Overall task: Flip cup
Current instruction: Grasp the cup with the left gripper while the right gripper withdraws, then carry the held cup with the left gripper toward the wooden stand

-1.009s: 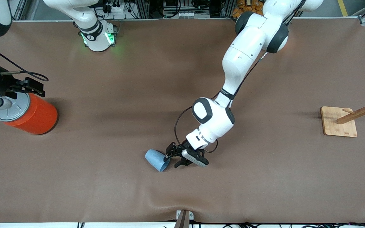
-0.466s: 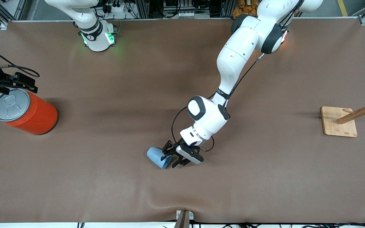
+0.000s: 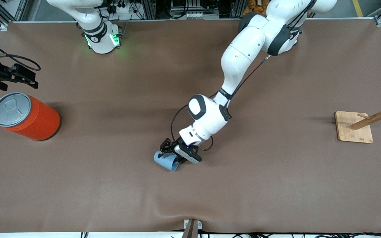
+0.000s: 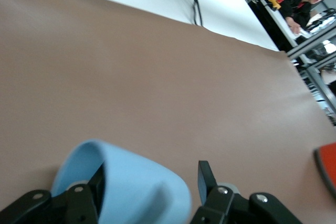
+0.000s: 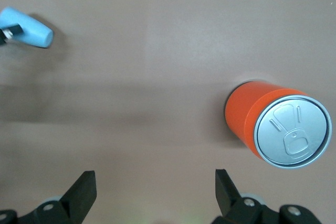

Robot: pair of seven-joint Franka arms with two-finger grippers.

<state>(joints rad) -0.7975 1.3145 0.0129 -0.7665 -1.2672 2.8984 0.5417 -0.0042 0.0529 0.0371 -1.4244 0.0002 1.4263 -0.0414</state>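
The orange can [image 3: 28,116] stands upright at the right arm's end of the table, the right gripper [image 5: 155,190] spread wide above the table beside it. Mid-table, the light-blue cup [image 3: 164,161] lies on its side; the left wrist view shows the left gripper [image 4: 152,190] straddling it, fingers apart.

Cup [image 3: 164,161] on its side mid-table; can [image 3: 25,116] toward right arm's end.

My work surface is a brown-covered table [image 3: 276,185]. On it, the light-blue cup [image 3: 165,161] lies on its side near centre, toward six o'clock. The orange can [image 3: 28,117] stands at nine o'clock, and a wooden rack [image 3: 354,127] rests at three o'clock.
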